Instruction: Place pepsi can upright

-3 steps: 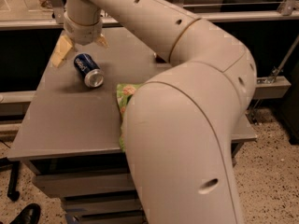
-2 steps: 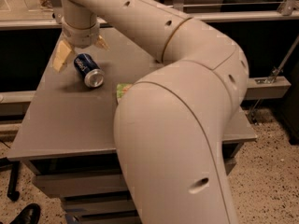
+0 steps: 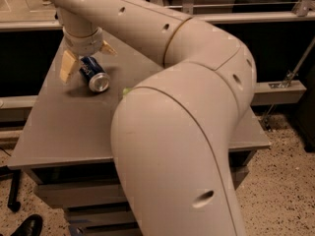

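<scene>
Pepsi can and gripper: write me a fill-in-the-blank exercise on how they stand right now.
1. The pepsi can lies on its ____ on the table.
2. The gripper hangs just above the can with its fingers ____.
3. The can's ____ end faces the camera.
4. A small ____ object peeks out from behind the arm.

Missing words: side; open; silver; green.
</scene>
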You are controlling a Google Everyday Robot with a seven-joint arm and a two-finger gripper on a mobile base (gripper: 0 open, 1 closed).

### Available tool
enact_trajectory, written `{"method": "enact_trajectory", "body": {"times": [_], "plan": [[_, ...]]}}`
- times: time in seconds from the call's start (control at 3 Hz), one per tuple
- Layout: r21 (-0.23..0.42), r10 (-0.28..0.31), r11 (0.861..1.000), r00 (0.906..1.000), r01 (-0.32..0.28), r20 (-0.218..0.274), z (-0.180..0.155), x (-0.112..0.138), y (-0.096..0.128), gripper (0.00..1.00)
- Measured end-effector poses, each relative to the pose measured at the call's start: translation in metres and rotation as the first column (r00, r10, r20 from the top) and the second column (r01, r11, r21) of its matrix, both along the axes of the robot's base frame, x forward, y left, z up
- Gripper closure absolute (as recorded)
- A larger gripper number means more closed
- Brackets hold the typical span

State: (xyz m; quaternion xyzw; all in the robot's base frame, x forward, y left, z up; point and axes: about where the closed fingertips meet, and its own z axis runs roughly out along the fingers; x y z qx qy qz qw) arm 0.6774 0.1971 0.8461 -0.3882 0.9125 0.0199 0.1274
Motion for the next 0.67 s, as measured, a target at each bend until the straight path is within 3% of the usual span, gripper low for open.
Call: {"method": "enact_trajectory", "body": {"times": [0.67], "plan": [[-0.042, -0.031, 0.999, 0.9986, 0.033, 0.042, -0.0016, 0.0106, -0.01, 0.4]]}}
